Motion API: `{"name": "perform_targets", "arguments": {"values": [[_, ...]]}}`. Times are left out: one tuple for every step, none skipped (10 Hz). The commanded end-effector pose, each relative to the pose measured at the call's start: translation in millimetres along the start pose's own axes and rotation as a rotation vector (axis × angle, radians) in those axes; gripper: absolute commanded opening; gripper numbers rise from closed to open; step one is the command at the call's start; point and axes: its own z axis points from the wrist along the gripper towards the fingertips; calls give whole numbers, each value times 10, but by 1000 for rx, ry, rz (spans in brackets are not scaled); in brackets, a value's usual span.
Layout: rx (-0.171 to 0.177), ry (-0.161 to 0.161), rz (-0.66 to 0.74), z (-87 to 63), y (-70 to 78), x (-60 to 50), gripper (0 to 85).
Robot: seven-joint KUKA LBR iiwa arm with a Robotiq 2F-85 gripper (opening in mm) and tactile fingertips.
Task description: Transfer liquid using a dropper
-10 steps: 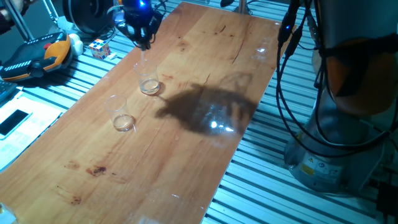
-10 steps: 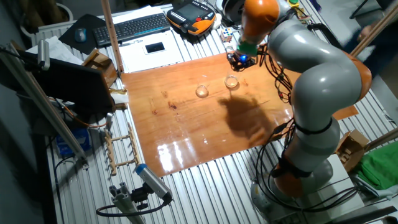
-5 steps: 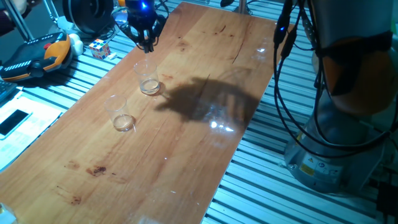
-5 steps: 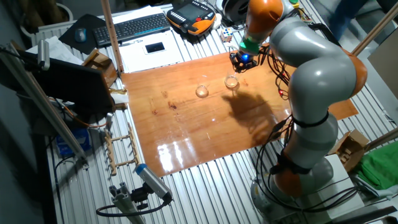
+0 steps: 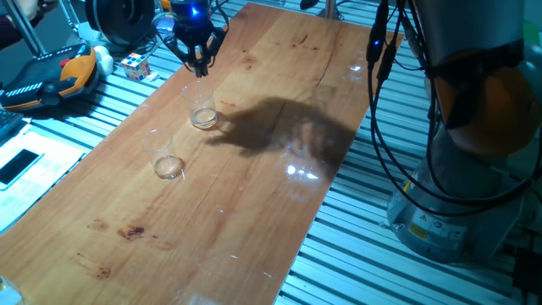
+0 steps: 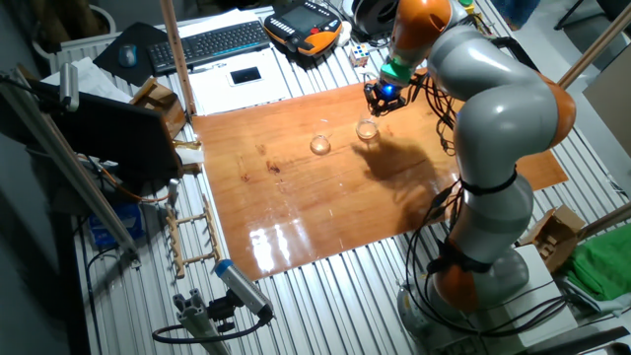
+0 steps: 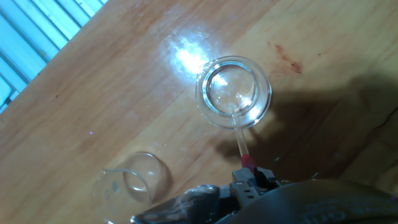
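Gripper [image 5: 197, 56] is clamped on the dropper [image 7: 239, 138], now a bit lower and farther over the far cup [image 5: 201, 108] than 1 s ago, w/ the tip at the rim. Prob. lowering in for a draw or squeeze; near cup [image 5: 164, 155] sits apart, nearer left.

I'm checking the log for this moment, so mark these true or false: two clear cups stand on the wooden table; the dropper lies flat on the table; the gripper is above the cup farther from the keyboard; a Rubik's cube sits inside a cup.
1. Two clear cups, nearer cup and farther cup, on the table: true.
2. False: the gripper holds the dropper, tip in the nearer cup.
3. True.
4. False: the cube is off the board.
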Motion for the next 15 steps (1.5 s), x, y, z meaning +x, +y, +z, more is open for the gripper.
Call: {"name": "perform_targets", "arguments": {"values": [[-1, 1, 2, 25, 9, -11, 10], [-1, 1, 2, 56, 17, -27, 10], [-3, -1, 4, 90, 24, -45, 10], [-4, -2, 7, 127, 31, -63, 10], [-5, -1, 11, 163, 37, -81, 10], [-7, 2, 14, 189, 39, -96, 10], [-10, 12, 25, 207, 41, -108, 10], [-11, 21, 30, 220, 40, -125, 10], [-10, 26, 33, 237, 35, -148, 10], [-12, 28, 35, 258, 28, -161, 10], [-12, 30, 41, 278, 20, -168, 10], [-13, 34, 47, 297, 15, -170, 10], [-16, 39, 53, 323, 17, -171, 10], [-18, 41, 56, 352, 16, -168, 10], [-22, 44, 59, 376, 16, -167, 10]]}}
